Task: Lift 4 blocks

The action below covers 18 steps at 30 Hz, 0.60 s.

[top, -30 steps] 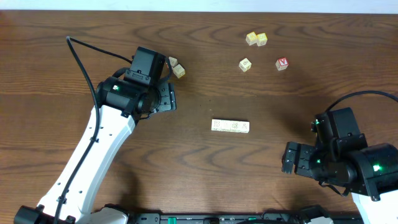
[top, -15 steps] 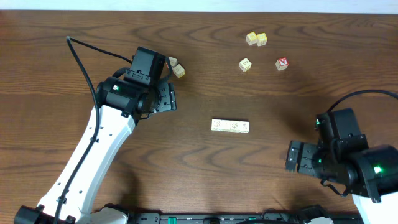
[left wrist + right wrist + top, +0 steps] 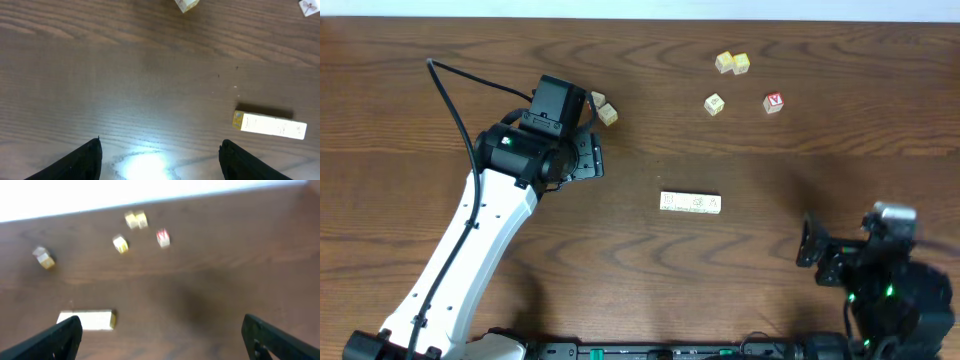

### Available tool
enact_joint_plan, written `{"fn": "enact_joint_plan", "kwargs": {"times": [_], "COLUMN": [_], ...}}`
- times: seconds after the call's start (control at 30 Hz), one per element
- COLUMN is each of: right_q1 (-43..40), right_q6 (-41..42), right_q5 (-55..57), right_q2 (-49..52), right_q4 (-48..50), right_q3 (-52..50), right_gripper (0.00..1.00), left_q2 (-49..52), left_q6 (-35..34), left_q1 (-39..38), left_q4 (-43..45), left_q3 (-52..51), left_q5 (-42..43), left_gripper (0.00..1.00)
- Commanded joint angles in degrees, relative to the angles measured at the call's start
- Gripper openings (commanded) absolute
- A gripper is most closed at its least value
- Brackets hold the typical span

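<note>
Approach step; nothing lifted yet. Your left gripper [image 3: 160, 157] and right gripper [image 3: 161, 332] both gape wide, empty. The blocks [image 3: 690, 203], one touching row, lie to the right of the left gripper, ahead-left of the right. Next, likely: bracket both row ends, then squeeze.

The left arm [image 3: 470, 250] has a long white shell with black round joints at its top end. A thin black cable [image 3: 455, 105] loops out beside it, and a small green light [image 3: 507, 141] glows on it. The right arm [image 3: 895, 300] is mostly black, with a grey cap [image 3: 893, 212] and green dots. The left claw [image 3: 160, 155] and the right claw [image 3: 160, 330] have dark fingers [image 3: 80, 162].
</note>
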Motion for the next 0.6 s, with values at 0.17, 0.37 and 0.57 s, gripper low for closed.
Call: {"fn": "enact_joint_plan", "kwargs": {"times": [0.17,0.37,0.57], "right_q1": [-1.31,-1.29,-1.18], "right_q6": [-5.42,-5.44,-5.42], "right_q5": [-4.87,-5.66,-5.75], "right_q2": [-13.79,-18.82,-21.07], "right_q4": [17.53,26.91,35.54], "right_q3": [-21.62,-30.45,-36.54], "right_gripper": [0.99,0.99,0.99], "left_q2": [-0.07,-0.07,-0.07], "left_q6": [-0.09,-0.09,-0.09], "left_q1": [0.28,0.28,0.28], "left_q4": [-0.13,-0.13,-0.13], "left_q3": [0.96,0.96,0.96], "left_q5": [-0.72,-0.70,-0.70], "left_gripper": [0.75,0.75,0.75]}}
